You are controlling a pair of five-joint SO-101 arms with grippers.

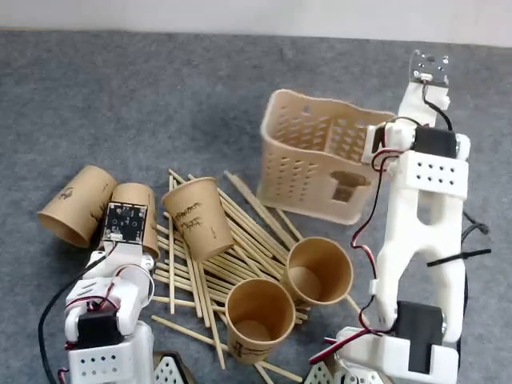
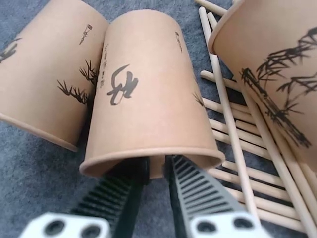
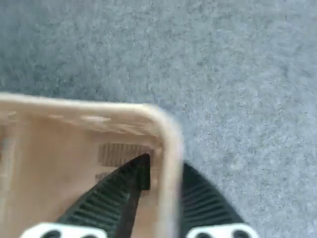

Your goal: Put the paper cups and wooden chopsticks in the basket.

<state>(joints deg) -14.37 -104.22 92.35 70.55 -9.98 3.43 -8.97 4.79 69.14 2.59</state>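
Far-left cup: the far-left cup (image 1: 76, 204) lies on its side on the grey worktop (image 1: 160, 88), touching the cup beside it.
Second cup: the second cup (image 2: 148, 89) also lies on its side, with its mouth turned toward my left arm.
Left tool: my left tool (image 2: 156, 167) is pressed onto the second cup's rim, with its two ridged fingers (image 2: 190, 183) inside the cup's mouth.
Third cup: the third cup (image 1: 200, 216) lies across the left part of the stick pile, close beside the second cup.
Chopsticks: the chopsticks (image 1: 240, 248) are scattered in a loose heap on the worktop, from the cups up toward the basket.
Near upright cup: the near upright cup (image 1: 258, 318) stands mouth up at the near edge of the heap.
Far upright cup: the far upright cup (image 1: 320, 272) stands mouth up just beside it, nearer the basket.
Basket: the basket (image 1: 308, 160) stands upright behind the pile; I see nothing inside it.
Right tool: my right tool (image 3: 165, 163) pinches the basket's wall, one finger inside and one outside.
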